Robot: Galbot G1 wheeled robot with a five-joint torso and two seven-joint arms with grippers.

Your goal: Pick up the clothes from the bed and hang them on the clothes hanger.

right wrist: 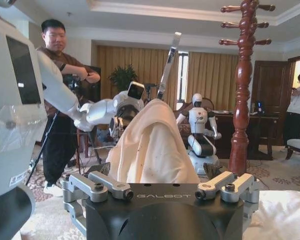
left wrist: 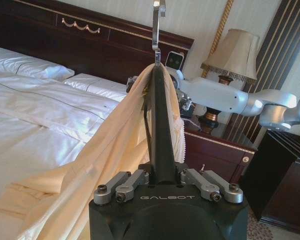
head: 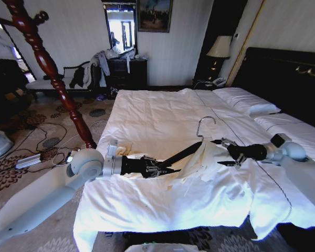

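From the head, the left tool (head: 158, 169) pinches one end of the hanger (head: 185, 152), which slants across the bed (head: 152, 113) toward the right tool (head: 232, 155); the left wrist shows the shirt (left wrist: 107, 160) draped over it; the right wrist shows that tool's fingers open.

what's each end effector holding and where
Left end effector grips the black clothes hanger by one arm's end; right end effector holds nothing, open by the cream shirt near the hanger's other end.
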